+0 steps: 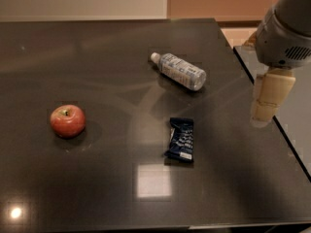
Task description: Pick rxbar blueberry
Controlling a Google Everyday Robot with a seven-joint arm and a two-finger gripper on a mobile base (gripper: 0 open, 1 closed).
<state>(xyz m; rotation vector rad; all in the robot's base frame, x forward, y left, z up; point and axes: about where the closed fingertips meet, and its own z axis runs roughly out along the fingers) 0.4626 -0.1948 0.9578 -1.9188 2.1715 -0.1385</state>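
Well, a big, flat, shiny dark table (pixel 97 57) fills most of the view, and the robot's round grey arm (pixel 284 28) hangs by its right edge with the pale tan gripper (pixel 270 98) pointing down, well apart from everything else; you cannot tell if the gripper is spread apart or squeezed together. A clear plastic bottle (pixel 180 71) with a white cap lies on its side toward the back, and a round red apple (pixel 67 121) sits alone on the left. The small, flat, dark blue rxbar blueberry (pixel 181 139) lies near the middle, in front of the bottle, with nothing touching it.
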